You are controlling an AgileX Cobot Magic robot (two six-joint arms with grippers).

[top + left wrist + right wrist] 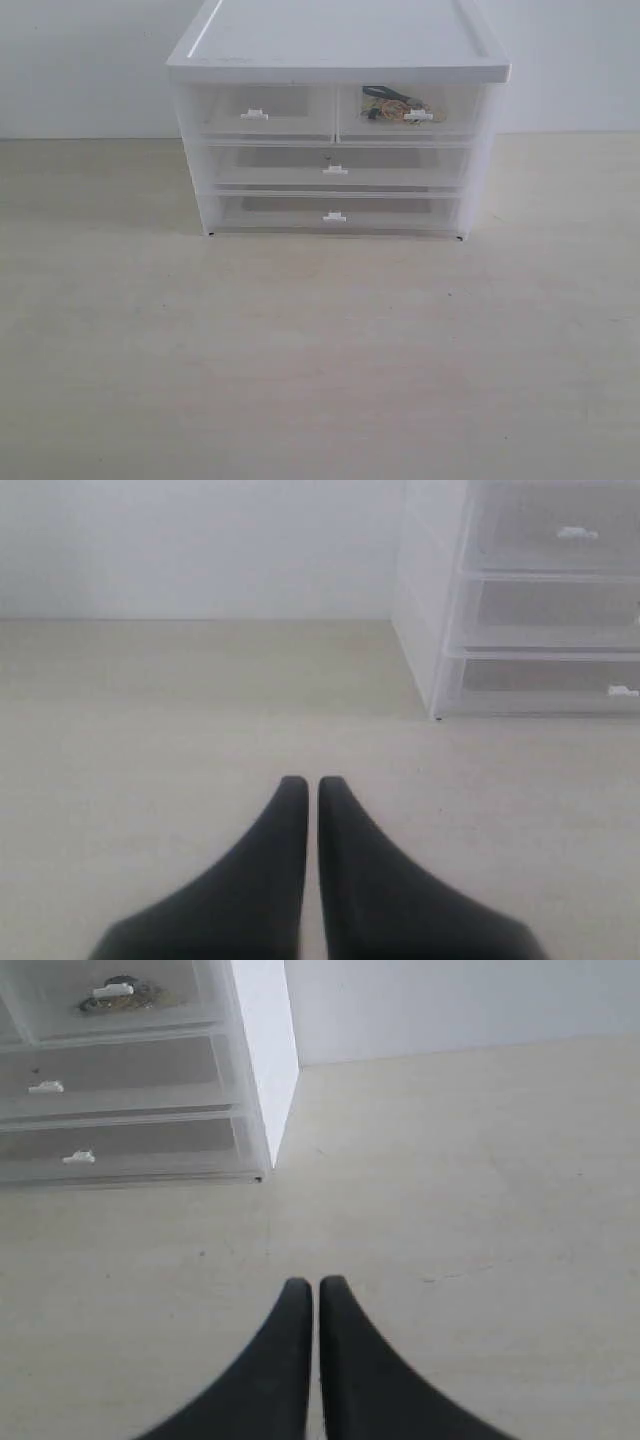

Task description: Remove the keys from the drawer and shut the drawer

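The white cabinet (338,40) stands at the back of the table. Its right-hand half-width clear drawer (455,112) sits pushed in, with a small white tab handle (418,116). Through the clear front I see the keys (392,103), gold rings on a black cord. The right wrist view also shows the keys (125,996) behind that tab. Neither gripper appears in the exterior view. My left gripper (312,782) is shut over bare table, well away from the cabinet. The right gripper (315,1284) is shut too, holding nothing, short of the cabinet's corner.
The left-hand twin drawer (262,110) and two wide drawers (336,168) below are all pushed in. A pale wooden table (320,360) spreads in front of the cabinet. A white wall (80,60) stands behind.
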